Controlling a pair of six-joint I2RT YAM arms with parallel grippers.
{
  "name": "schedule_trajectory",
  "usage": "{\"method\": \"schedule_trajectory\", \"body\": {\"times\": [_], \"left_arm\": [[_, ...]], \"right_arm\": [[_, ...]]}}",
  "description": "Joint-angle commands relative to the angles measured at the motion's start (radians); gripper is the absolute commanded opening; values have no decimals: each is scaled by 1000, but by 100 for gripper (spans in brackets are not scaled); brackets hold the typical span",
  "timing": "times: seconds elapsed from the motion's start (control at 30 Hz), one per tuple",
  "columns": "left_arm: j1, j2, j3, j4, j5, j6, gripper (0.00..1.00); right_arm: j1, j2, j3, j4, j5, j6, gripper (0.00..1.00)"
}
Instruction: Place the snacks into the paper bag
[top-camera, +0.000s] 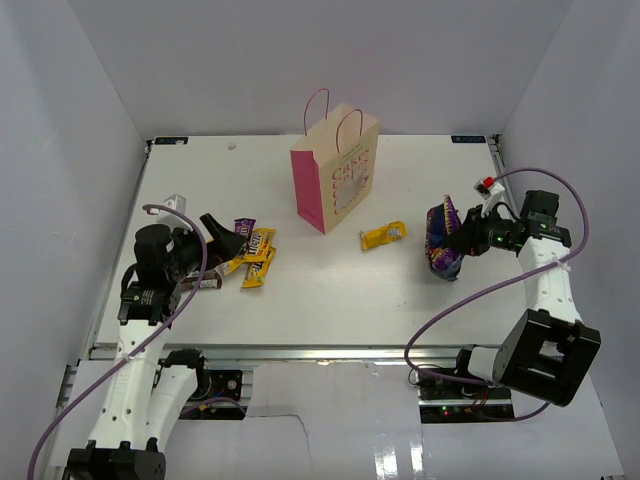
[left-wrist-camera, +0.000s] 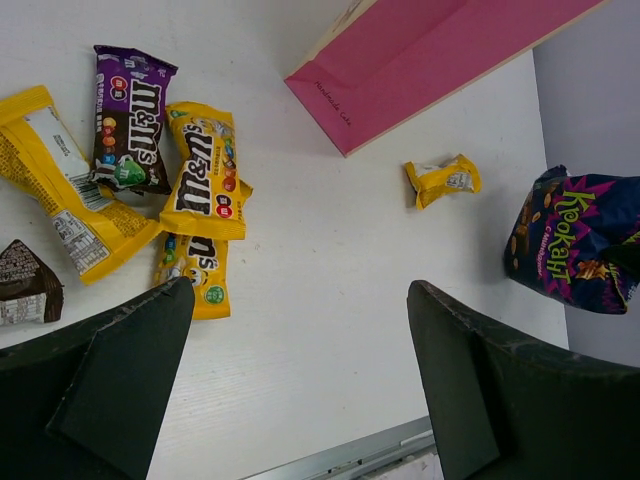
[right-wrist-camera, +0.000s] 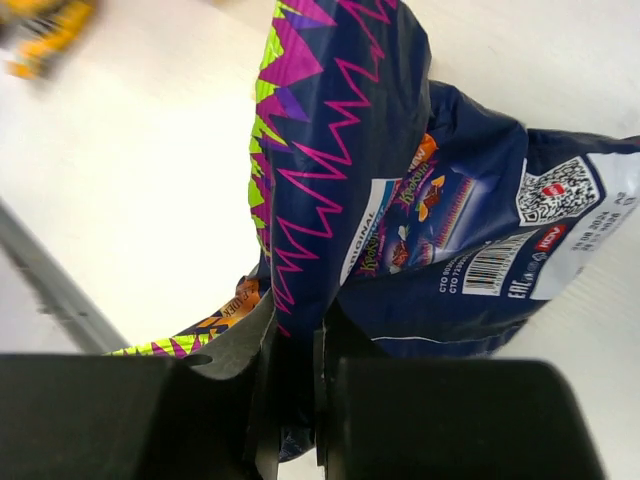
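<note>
**Right gripper pinching the big bag, candy lying by the left**

The right gripper is clamping nearly closed on a fold of the big bag, which is held up above the right side of the table, well apart from the paper bag. The dark blue bag is showing pink and green zigzags, a barcode, a QR code and yellow lettering that looks like "Krokant". The left gripper is hanging wide open and gripping nothing, just beside the candy pile. There, a purple M&M's pack and two yellow M&M's packs are lying touching, along with a yellow wrapper showing its label side and a dark wrapper. A small yellow pack is lying alone near the upright paper bag, whose print is too small to read. White walls are enclosing the white table.
</note>
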Motion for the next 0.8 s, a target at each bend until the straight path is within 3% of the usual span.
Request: {"method": "schedule_trajectory", "body": {"times": [0.0, 0.2, 0.33, 0.4, 0.43, 0.47, 0.5, 0.53, 0.57, 0.77], "left_arm": [[2, 1, 55, 16, 25, 2, 98], [2, 4, 60, 22, 42, -6, 98], [2, 3, 57, 27, 48, -11, 98], [3, 4, 57, 28, 50, -11, 98], [2, 6, 57, 31, 53, -12, 98], [3, 10, 57, 34, 54, -12, 98], [2, 12, 57, 39, 56, -12, 98], [3, 17, 60, 42, 61, -12, 98], [2, 20, 62, 45, 61, -12, 98], [2, 38, 85, 53, 58, -8, 98]], "right_arm": [[-47, -45, 71, 7, -446, 12, 8], [-61, -22, 132, 18, -606, 87, 8], [-61, -31, 166, 116, -640, 196, 8], [-56, -59, 159, 290, -637, 357, 8], [-50, -89, 118, 528, -626, 451, 8], [-32, -103, 91, 677, -617, 688, 8], [-18, -117, 65, 835, -589, 810, 8], [3, -129, 33, 1119, -574, 928, 8], [22, -125, 39, 1197, -557, 1081, 8], [211, -53, 308, 1170, -365, 1075, 8]]}}
